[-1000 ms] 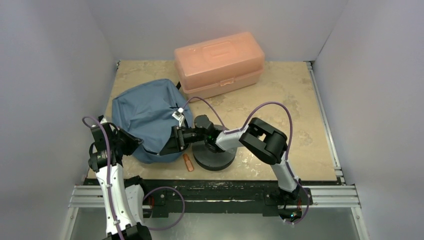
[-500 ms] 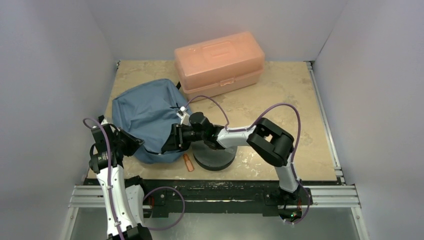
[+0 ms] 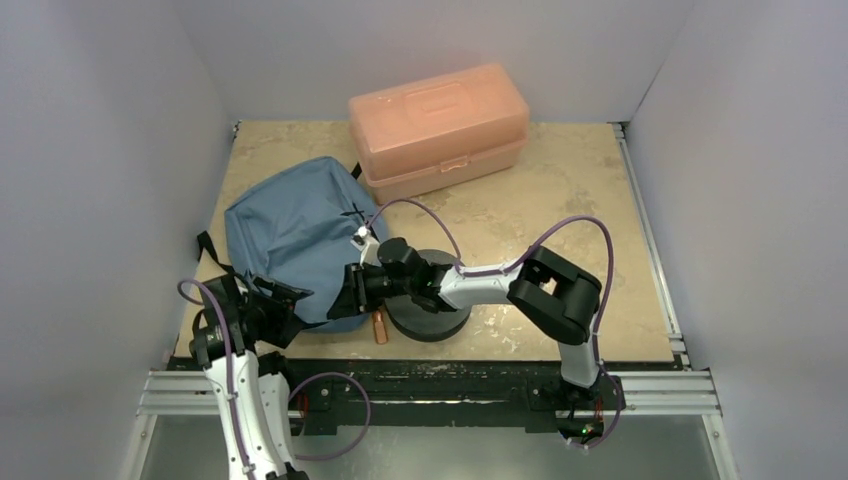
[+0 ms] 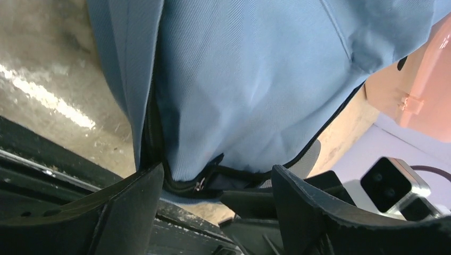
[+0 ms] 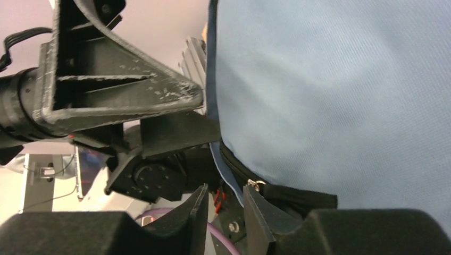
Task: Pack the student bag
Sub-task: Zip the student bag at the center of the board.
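The student bag lies just beyond the left gripper's spread jaws.

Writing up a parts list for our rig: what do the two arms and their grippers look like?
The left arm and right arm have white links, chunky black joint housings and a looping purple cable each. The left gripper and right gripper are matt black with two wedge-shaped fingers.

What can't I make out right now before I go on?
- Inside of the student bag: top view, its own fabric covers it.
- The small brown item: top view, too small to identify.
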